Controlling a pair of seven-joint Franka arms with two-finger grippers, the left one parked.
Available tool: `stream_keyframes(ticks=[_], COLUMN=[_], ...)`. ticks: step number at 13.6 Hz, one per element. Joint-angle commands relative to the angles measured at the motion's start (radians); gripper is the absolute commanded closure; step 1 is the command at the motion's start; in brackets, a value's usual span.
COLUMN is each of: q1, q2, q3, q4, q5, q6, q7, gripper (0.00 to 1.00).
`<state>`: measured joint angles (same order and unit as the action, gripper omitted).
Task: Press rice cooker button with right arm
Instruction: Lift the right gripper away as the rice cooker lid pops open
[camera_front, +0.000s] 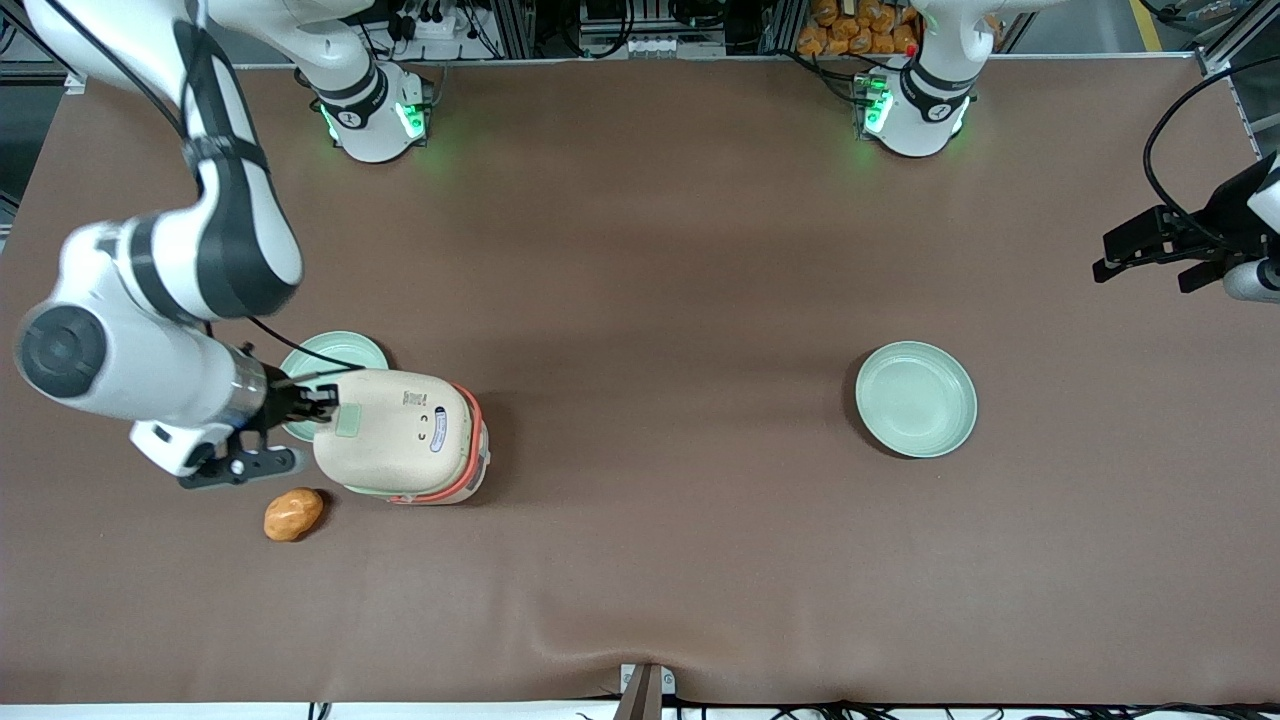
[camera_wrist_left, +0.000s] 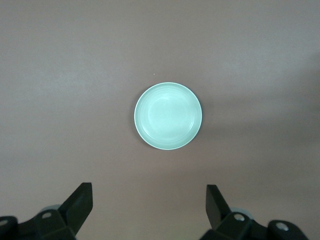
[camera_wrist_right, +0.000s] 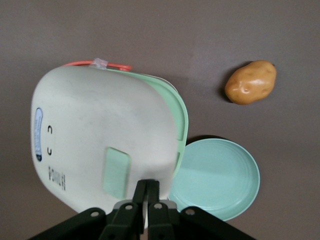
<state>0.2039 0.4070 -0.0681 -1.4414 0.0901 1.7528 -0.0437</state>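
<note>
Front view: end effector (camera_front: 322, 402) beside smooth button (camera_front: 352, 421).

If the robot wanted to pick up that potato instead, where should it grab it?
Probably from above, pinching the potato across its narrow middle, since it lies flat, an oval with room around it. The gripper, fingers shut, sits at the rice cooker lid's edge beside the button.
</note>
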Motion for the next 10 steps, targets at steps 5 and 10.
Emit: stream_keyframes(ticks=[5,10], q1=[-0.081,-0.139], q2=[-0.175,-0.272], q3=[-0.002,-0.002], q4=[-0.022,-0.028], q5=[-0.01,-0.018], q6=[-0.099,-0.199], q7=[-0.005,-0.007], gripper=[0.0,0.0])
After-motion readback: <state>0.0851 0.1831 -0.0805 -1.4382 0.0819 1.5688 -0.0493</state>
